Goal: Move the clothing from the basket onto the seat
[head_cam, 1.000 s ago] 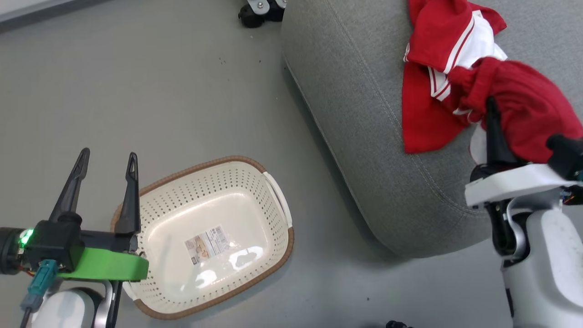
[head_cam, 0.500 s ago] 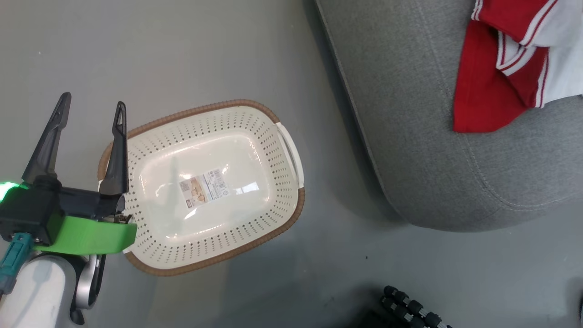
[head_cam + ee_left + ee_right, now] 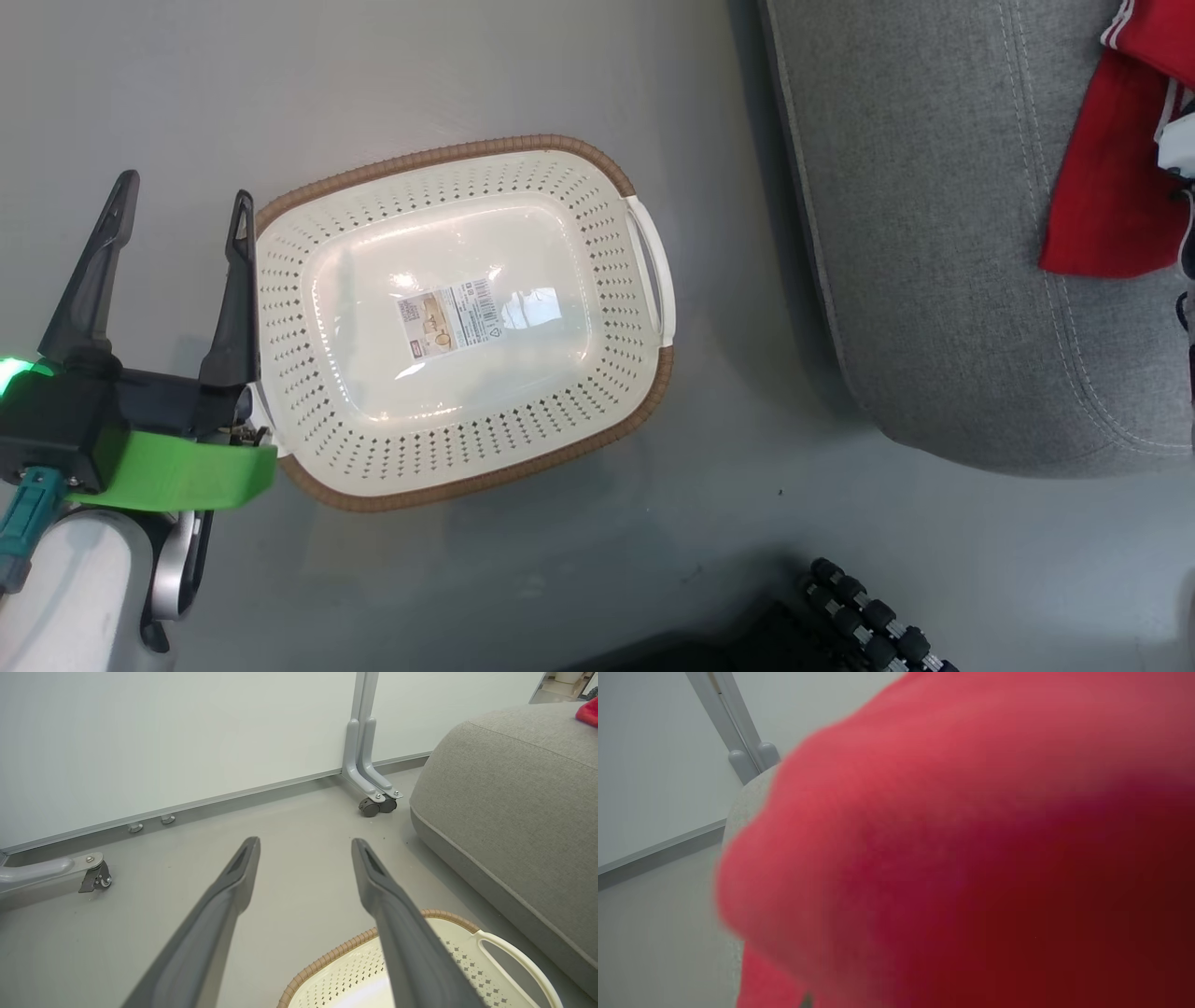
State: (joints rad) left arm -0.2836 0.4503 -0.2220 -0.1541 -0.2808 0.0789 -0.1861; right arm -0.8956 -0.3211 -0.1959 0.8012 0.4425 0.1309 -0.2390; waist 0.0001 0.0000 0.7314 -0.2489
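My left hand (image 3: 185, 187) is apart beside the basket (image 3: 467, 149). Clothing (image 3: 971, 835) hides my right hand, so I cannot tell its state. It may snag and drag off the seat (image 3: 934, 233).

The basket (image 3: 611, 280) is cream-white, dotted with small holes, with a brown woven rim. The seat (image 3: 934, 233) is grey. The clothing (image 3: 1102, 210) is red with white stripes.

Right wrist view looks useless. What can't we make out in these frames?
1. Right hand, right wrist view: blurred red clothing at the lens hides its fingers; open, shut or gripping, unclear.
2. Clothing, head view: cut off by the right edge over the seat; one garment or two, unclear.
3. Basket sticker, head view: print too small to read.
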